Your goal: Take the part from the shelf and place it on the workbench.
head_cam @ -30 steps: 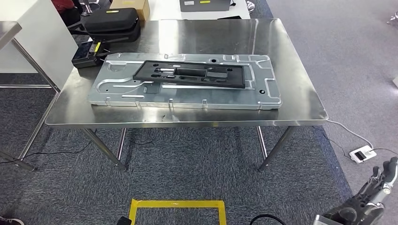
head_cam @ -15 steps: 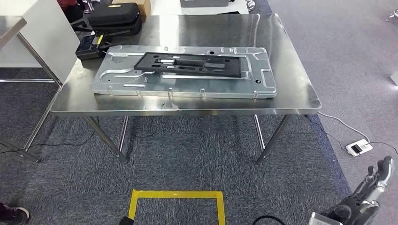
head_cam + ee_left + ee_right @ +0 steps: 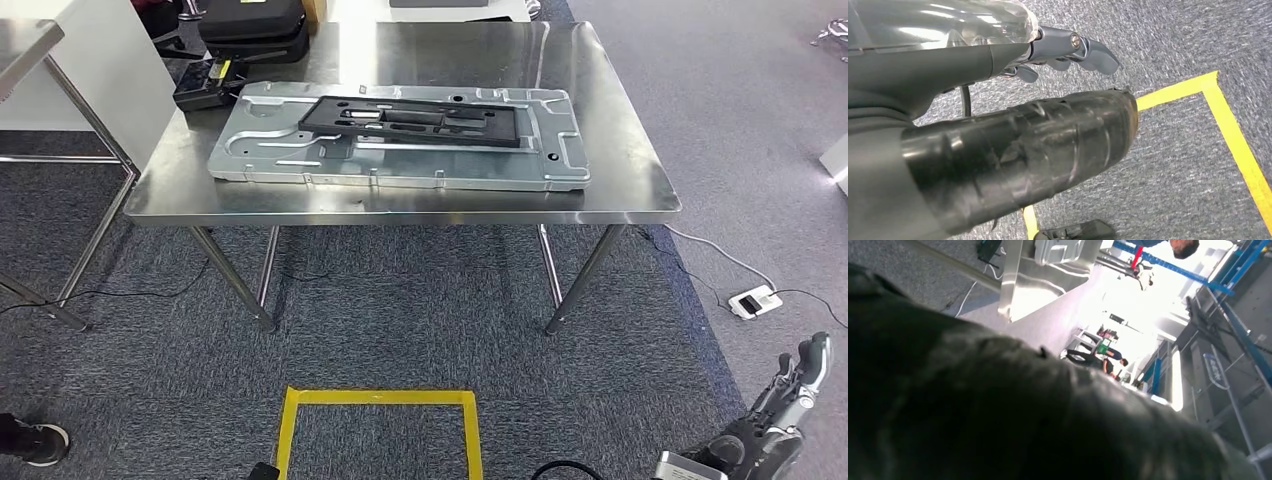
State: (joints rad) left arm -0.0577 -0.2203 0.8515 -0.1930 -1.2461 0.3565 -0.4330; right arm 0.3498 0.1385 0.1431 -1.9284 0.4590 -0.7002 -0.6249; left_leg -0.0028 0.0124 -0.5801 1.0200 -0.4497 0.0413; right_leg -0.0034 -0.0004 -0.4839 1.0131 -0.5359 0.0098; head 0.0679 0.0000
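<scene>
part: you see the black part [image 3: 408,121] lying flat on the grey metal plate [image 3: 400,150], in the middle of the steel table [image 3: 640,180].
right hand: the right hand [image 3: 790,395] points upward short of the table, well apart from it; fingers apart, holding nothing.
left hand: the left hand [image 3: 1068,50] hangs over the carpet; it is open.
floor: yellow tape square [image 3: 380,430] lies before the table.
back corner: black case [image 3: 255,25].
</scene>
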